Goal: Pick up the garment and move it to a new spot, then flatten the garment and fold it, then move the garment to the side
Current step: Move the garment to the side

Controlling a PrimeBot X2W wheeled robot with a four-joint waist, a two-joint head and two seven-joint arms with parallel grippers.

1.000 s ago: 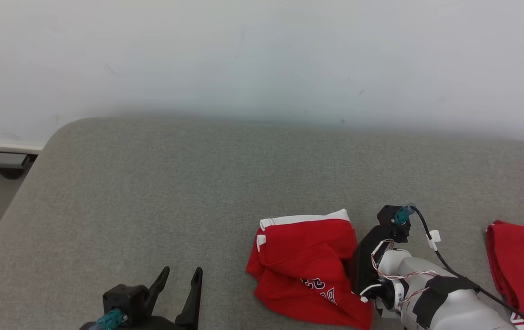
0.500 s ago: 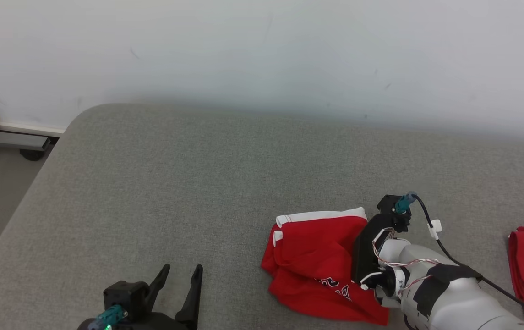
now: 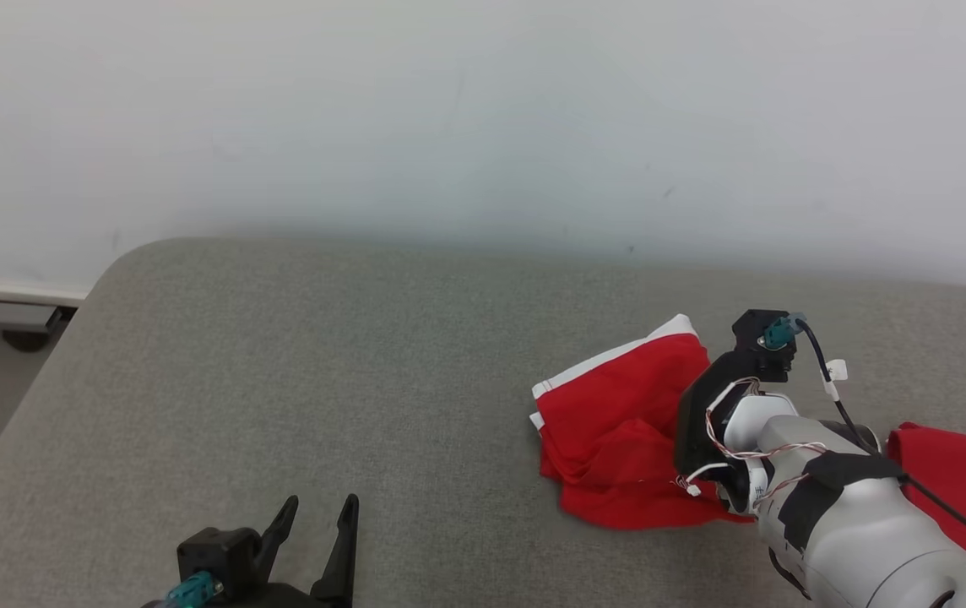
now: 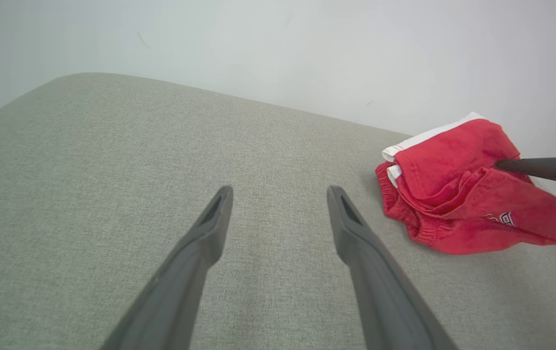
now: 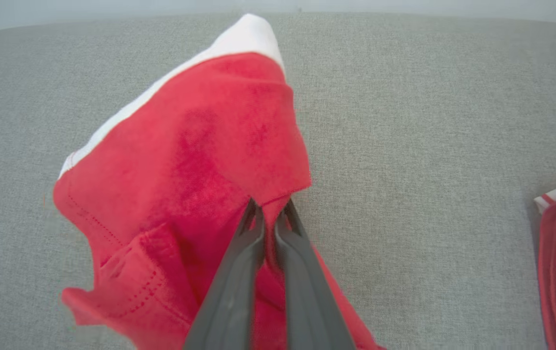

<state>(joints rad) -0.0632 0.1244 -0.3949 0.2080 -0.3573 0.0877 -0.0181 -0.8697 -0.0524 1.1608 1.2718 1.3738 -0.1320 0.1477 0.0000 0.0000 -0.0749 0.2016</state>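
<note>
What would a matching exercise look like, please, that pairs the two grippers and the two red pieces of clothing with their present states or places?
Column one:
1. left gripper
2. right gripper
3. red garment with the white band
4. second red cloth

Column two:
A. lying at the right side of the grey surface
B. open, above bare grey surface
C. shut on red fabric
D. bunched, with one fold pinched between two fingers

Pairs: 1-B, 2-C, 3-D, 4-A
</note>
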